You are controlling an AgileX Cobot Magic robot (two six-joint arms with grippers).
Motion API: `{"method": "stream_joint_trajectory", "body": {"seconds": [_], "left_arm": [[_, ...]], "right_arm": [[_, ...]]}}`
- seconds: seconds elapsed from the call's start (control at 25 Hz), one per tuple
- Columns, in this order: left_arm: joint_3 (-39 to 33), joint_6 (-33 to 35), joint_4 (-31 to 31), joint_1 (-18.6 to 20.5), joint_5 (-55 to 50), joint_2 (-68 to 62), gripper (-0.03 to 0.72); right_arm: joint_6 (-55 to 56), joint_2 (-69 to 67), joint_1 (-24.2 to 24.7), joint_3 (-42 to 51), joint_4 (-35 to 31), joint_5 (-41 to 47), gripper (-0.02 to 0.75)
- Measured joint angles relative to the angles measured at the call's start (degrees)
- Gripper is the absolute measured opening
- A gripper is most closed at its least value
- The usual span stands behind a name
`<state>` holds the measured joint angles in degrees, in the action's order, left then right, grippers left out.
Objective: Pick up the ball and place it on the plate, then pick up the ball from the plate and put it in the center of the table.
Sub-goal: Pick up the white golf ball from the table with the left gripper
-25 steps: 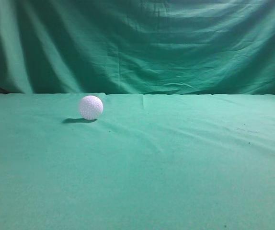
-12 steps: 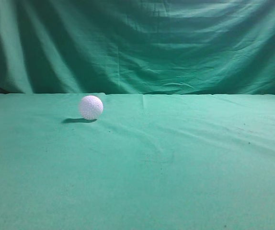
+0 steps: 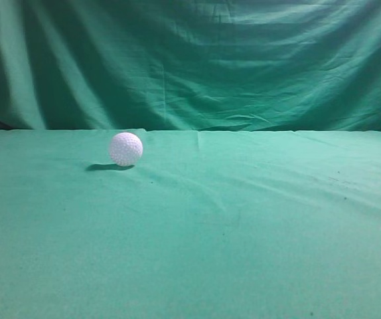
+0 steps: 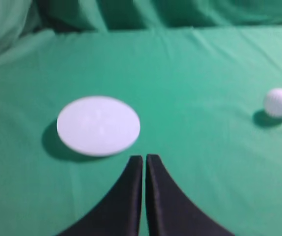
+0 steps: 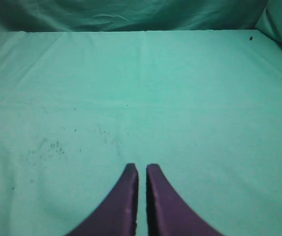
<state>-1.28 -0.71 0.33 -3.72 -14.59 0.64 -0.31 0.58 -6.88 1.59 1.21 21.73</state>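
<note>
The white dimpled ball [image 3: 125, 149] rests on the teal-green table [image 3: 243, 219], left of middle and toward the back. It also shows in the left wrist view [image 4: 278, 102] at the far right. A flat white plate [image 4: 98, 125] lies on the cloth just ahead and left of my left gripper [image 4: 144, 157], which is shut and empty. The ball is apart from the plate, well to its right. My right gripper [image 5: 142, 167] is shut and empty over bare cloth. Neither gripper nor the plate shows in the exterior view.
A draped green cloth backdrop [image 3: 197, 60] hangs behind the table's far edge. Small dark specks [image 5: 47, 145] mark the cloth ahead and left of my right gripper.
</note>
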Motion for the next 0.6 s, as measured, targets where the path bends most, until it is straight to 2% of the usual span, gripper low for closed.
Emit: {"method": "stream_joint_trajectory", "body": {"seconds": [0.4, 0.52, 0.6], "left_arm": [[0.00, -1.19, -2.12, 0.00, 9.20, 0.00, 0.000], [0.00, -7.64, -6.38, 0.00, 18.14, 0.00, 0.000], [0.00, -16.48, -7.86, 0.00, 23.18, 0.00, 0.000]], "right_arm": [[0.00, 0.00, 0.00, 0.00, 0.00, 0.00, 0.051], [0.00, 0.00, 0.00, 0.00, 0.00, 0.00, 0.051], [0.00, 0.00, 0.00, 0.00, 0.00, 0.00, 0.051]]}}
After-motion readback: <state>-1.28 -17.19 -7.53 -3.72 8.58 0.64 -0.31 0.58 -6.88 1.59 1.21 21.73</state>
